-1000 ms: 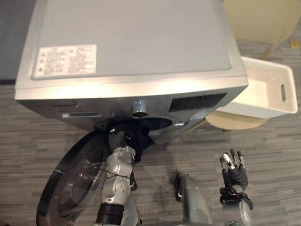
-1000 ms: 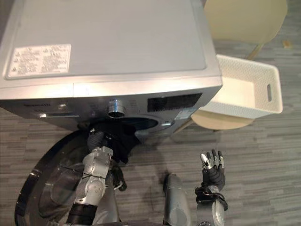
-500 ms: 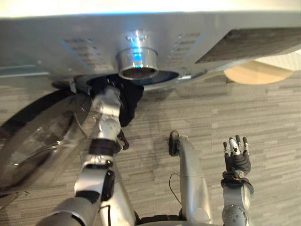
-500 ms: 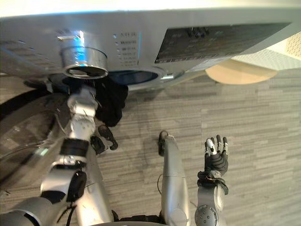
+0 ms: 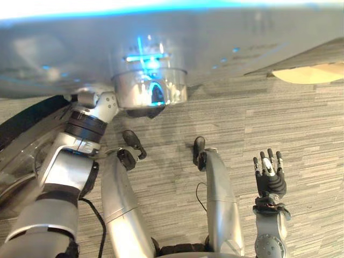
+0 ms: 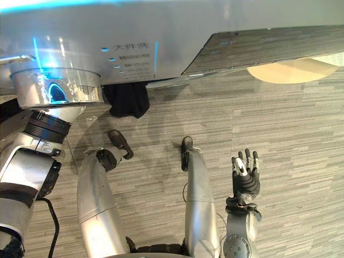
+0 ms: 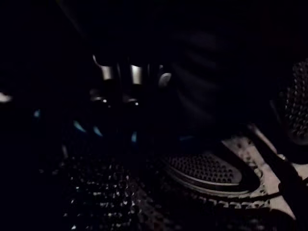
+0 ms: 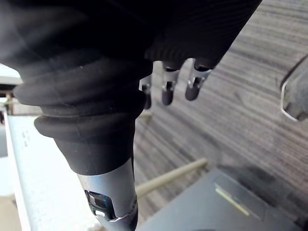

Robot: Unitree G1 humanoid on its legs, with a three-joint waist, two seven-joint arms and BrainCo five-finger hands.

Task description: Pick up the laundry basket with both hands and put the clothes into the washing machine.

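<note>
Washing machine (image 6: 161, 32): front panel sits overhead across the upper span, and its glass door (image 5: 13, 156) is swung open at the robot's left. Grey plank floor (image 5: 301, 134) below. A dark garment (image 6: 127, 99) hangs out of the drum opening just under the panel, beside the silver dial (image 6: 56, 86). The left arm runs up into that opening; left hand (image 7: 135, 74) is inside the dark perforated drum (image 7: 202, 168), grip cannot be told. Right hand (image 5: 270, 180) is raised over the floor, well apart from the machine, fingers straight and spread, holding nothing.
</note>
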